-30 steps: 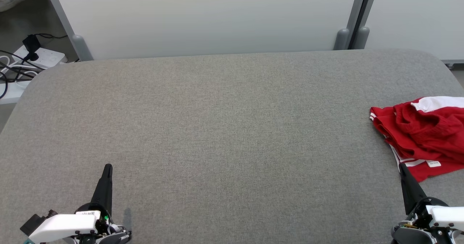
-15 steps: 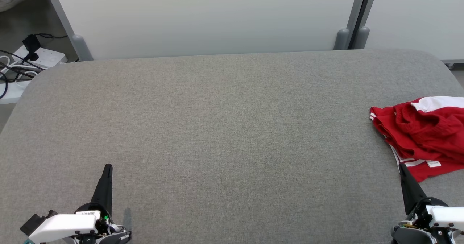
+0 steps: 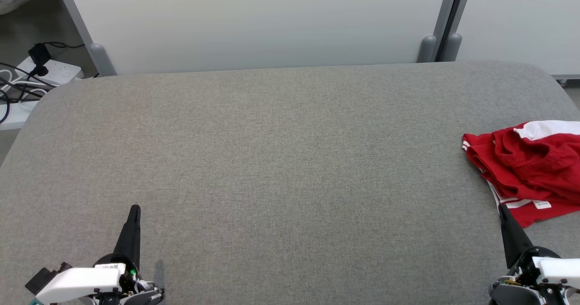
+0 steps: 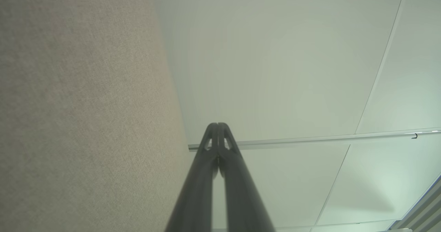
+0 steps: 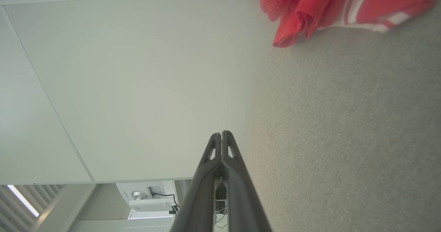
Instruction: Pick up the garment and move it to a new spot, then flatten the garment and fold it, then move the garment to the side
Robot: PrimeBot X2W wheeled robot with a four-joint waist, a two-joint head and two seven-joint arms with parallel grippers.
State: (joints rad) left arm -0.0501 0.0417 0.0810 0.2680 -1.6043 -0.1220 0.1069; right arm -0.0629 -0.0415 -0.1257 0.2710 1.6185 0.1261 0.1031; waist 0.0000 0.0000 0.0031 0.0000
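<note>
Red garment point(image 3: 528, 171) bunched at tabletop point(image 3: 281, 160) right edge, ungrabbed; left pincer point(image 3: 134, 212), right pincer point(image 3: 503, 210) both closed, empty, parked near.

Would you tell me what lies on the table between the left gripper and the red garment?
Only bare grey table separates the left gripper from the red garment, as the head view shows.

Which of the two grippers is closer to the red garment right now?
The right gripper, shut at the lower right of the head view, pointing at the edge of the red garment. The left gripper sits far across the grey table.
</note>
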